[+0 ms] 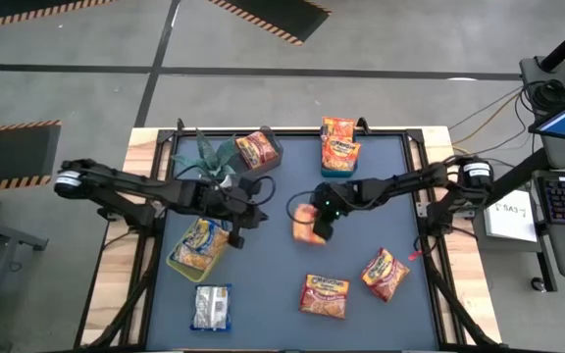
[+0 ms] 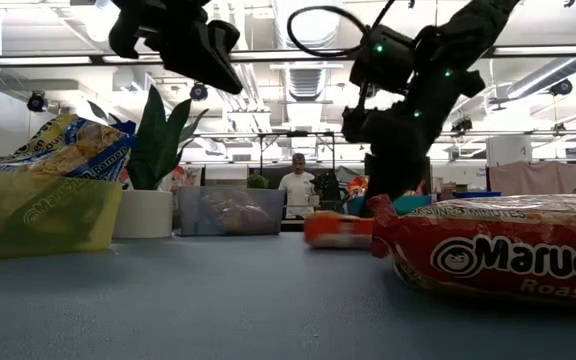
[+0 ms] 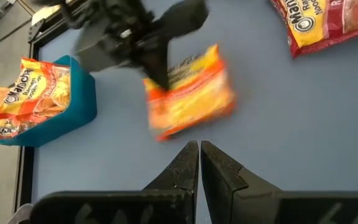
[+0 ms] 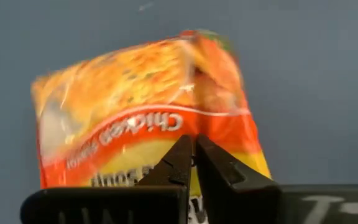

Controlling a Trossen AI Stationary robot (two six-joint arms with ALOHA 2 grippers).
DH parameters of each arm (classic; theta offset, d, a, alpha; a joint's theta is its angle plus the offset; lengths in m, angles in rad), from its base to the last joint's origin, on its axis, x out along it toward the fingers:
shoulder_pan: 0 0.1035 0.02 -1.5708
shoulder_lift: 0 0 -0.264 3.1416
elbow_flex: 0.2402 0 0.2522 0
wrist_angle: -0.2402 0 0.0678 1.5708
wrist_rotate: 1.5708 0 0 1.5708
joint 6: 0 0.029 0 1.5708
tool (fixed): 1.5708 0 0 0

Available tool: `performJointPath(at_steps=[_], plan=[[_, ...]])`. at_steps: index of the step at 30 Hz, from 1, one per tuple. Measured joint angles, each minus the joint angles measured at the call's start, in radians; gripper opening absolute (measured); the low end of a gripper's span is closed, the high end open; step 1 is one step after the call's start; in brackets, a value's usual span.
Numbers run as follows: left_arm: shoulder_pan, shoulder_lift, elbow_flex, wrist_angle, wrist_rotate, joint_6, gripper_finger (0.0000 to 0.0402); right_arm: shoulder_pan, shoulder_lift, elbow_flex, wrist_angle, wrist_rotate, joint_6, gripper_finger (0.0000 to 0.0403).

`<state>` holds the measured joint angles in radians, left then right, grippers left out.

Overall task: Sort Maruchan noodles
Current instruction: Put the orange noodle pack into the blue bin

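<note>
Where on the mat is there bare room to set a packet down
The widest bare patch runs along the near edge, between the silver packet and the orange packet. The far right corner beyond the right gripper is bare too. It is crowded around the plant, the yellow bin and the left gripper.

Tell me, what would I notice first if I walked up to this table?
Probably the right gripper at the table's middle, pinching an orange noodle packet. Next, the teal bin stuffed with orange packets at the far edge, and the spiky potted plant at the far left.
</note>
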<state>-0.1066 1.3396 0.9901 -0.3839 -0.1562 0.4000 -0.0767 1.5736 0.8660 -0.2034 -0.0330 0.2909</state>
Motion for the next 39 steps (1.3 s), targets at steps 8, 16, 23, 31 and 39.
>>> performJointPath(at_steps=[8, 16, 23, 31, 39], plan=[[0.026, 0.104, 0.0, 0.123, -0.01, -0.02, 0.0001, -0.048, -0.097, -0.001, -0.01, 0.014, -0.016, 0.0015], [0.083, 0.253, 0.0, 0.241, 0.006, 0.0, 0.0001, -0.046, -0.247, -0.03, -0.117, 0.007, 0.013, 0.0014], [0.158, 0.369, 0.047, 0.299, 0.106, 0.0, 0.0001, -0.047, -0.343, -0.131, -0.108, 0.007, 0.102, 0.0014], [0.172, 0.48, 0.08, 0.281, 0.151, 0.006, 0.0001, -0.058, -0.361, -0.273, 0.089, 0.011, 0.231, 0.0014], [0.172, 0.492, 0.079, 0.279, 0.209, -0.026, 0.0001, -0.112, -0.357, -0.35, 0.195, 0.01, 0.399, 0.0042]])
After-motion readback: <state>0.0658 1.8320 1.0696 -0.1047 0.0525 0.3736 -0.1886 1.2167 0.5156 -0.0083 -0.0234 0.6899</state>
